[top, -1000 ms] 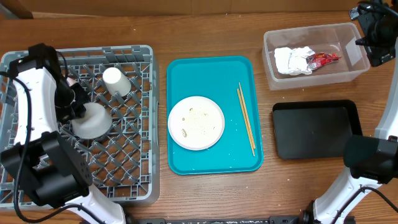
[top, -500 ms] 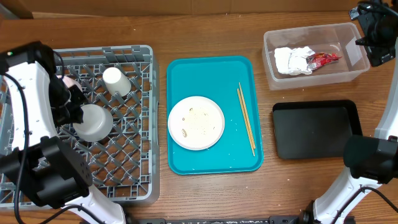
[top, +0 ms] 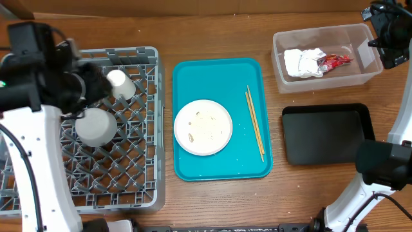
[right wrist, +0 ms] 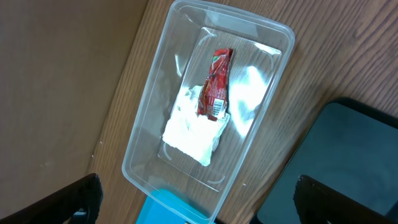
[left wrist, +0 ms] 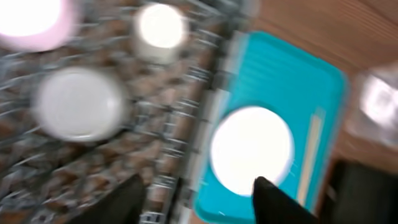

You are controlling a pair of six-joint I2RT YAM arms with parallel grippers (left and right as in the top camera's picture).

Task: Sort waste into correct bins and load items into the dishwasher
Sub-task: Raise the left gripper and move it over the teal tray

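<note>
The pale bowl (top: 96, 126) lies upside down in the grey dishwasher rack (top: 138, 193), near the white cup (top: 120, 84). My left gripper (left wrist: 196, 202) is open and empty above the rack; its view is blurred and shows the bowl (left wrist: 79, 112), cup (left wrist: 160, 26) and pinkish saucer (left wrist: 28, 15). On the teal tray sit the white plate (top: 203, 127) with crumbs (top: 192, 136) and the chopsticks (top: 254, 122). My right gripper (right wrist: 208, 205) is open above the clear tub (right wrist: 143, 143), which holds the napkin (right wrist: 193, 127) and red wrapper (right wrist: 216, 84).
The teal tray (top: 222, 169) lies in the middle of the wooden table. The black tray (top: 327, 133) sits below the clear tub (top: 360, 76) at the right. My left arm (top: 45, 84) hangs over the rack's upper left part.
My left gripper has opened, let go of the bowl and lifted away over the rack. The bowl stays upside down in the rack. The right arm has not moved.
</note>
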